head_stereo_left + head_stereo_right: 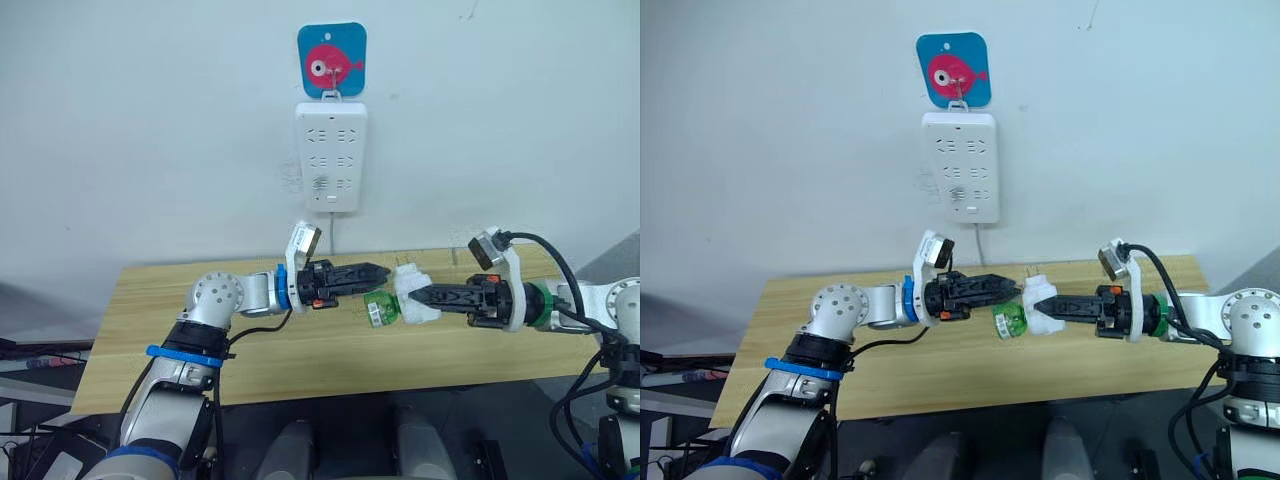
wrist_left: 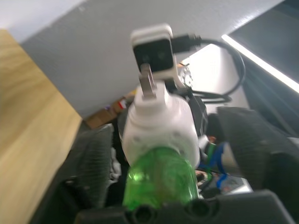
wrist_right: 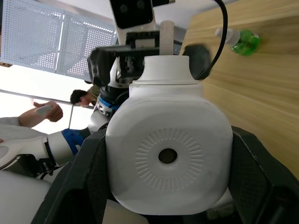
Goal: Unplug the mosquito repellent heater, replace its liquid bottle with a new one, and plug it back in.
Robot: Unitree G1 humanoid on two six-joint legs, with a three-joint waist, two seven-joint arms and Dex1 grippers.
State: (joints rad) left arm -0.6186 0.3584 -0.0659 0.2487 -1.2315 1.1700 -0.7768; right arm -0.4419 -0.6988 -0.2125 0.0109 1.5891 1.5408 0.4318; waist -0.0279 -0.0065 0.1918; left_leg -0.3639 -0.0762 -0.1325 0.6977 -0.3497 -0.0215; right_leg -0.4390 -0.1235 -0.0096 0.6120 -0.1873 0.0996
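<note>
Wooden surface [image 1: 300, 360], below a wall power strip [image 1: 330, 155]. Mosquito repellent heater [image 1: 412, 297]: held above the surface's middle, clamped in the right claw [image 1: 418, 297], prongs pointing up. Green liquid bottle [image 1: 379, 309]: attached at the heater's left; left claw [image 1: 378, 272] open around it.

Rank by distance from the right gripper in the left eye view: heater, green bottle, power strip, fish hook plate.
1. heater, clamped in the right gripper
2. green bottle, on the heater's left-arm side
3. power strip, up on the wall
4. fish hook plate, above the strip
</note>
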